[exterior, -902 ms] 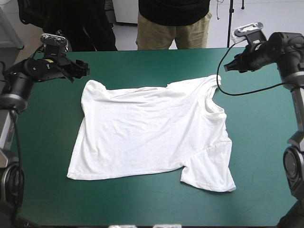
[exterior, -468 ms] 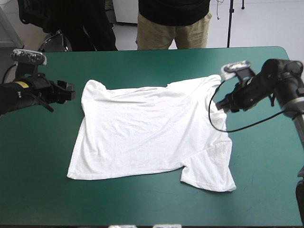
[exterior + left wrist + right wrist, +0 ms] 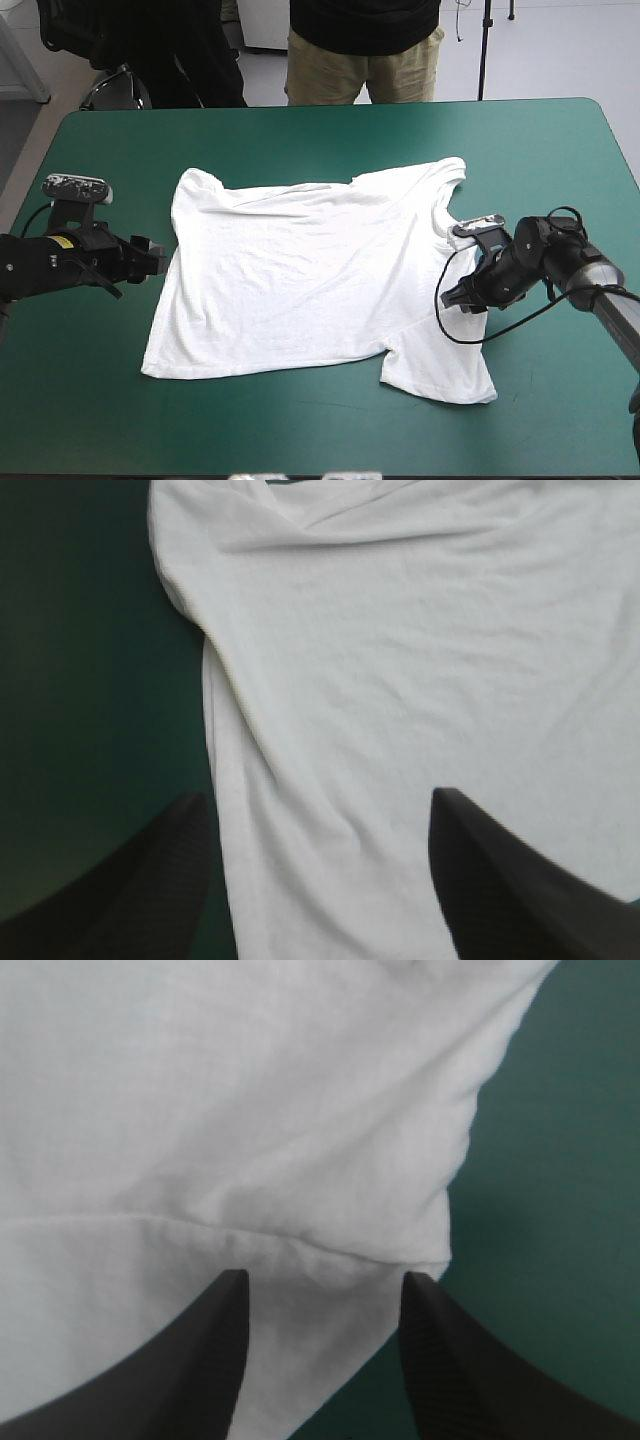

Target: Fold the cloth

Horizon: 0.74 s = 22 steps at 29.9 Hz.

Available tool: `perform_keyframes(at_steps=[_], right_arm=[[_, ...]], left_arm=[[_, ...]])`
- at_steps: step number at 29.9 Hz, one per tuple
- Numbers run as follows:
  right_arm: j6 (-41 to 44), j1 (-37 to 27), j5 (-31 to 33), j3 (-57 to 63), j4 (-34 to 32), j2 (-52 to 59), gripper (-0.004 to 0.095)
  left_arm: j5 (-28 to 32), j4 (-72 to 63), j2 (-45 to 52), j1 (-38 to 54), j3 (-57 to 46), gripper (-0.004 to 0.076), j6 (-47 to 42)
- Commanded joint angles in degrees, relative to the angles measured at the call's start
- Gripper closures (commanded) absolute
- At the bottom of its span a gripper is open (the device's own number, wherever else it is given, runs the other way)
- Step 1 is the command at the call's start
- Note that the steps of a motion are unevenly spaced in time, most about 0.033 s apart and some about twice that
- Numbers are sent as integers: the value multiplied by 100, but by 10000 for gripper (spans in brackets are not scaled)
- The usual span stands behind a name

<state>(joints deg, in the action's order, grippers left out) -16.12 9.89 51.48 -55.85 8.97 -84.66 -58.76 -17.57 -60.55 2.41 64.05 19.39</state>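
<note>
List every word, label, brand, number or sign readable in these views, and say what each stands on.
No text can be read in any view.
T-shirt: plain white, no print or tag showing.
Teal-green cover: no marks.
Yellow patch on the left arm: perhaps a label, too small to read.

One overhead, two close over T-shirt (image 3: 400, 680)
</note>
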Motion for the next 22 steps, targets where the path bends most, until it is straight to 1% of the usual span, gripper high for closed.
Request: perform_keyframes(at_steps=[1,3,4,9,11,12,14,15,16,18,20,22], right_arm=[[-12,-2,-413,136,23,211,358],[-12,-2,-510,221,13,182,307],[-12,-2,-524,224,13,159,300],[-12,-2,-762,292,13,-209,309],[-12,-2,-762,292,35,-399,381],[-12,-2,-751,292,15,-488,470],[-85,-2,-751,292,-34,-593,703],[-143,-2,-751,292,-84,-592,847],[-186,-2,-762,292,-150,-581,922],[-115,-2,-697,240,-402,-568,913],[267,-46,-680,190,-897,-557,914],[846,-190,-680,153,-1614,-557,924]], left_arm=[[234,-107,108,-8,65,269,-66],[234,-122,108,-8,65,269,-66],[255,-132,108,-8,65,269,-66],[296,-132,108,-8,65,269,-66],[296,-145,108,-8,65,269,-15],[296,-145,108,-8,65,269,-25],[296,-145,108,-8,65,269,-25],[296,-145,108,-8,65,269,-25],[296,-145,108,-8,65,269,-25],[305,-145,108,-8,65,269,-25],[305,-155,108,-8,65,269,-36],[274,-155,108,-8,105,269,-135]])
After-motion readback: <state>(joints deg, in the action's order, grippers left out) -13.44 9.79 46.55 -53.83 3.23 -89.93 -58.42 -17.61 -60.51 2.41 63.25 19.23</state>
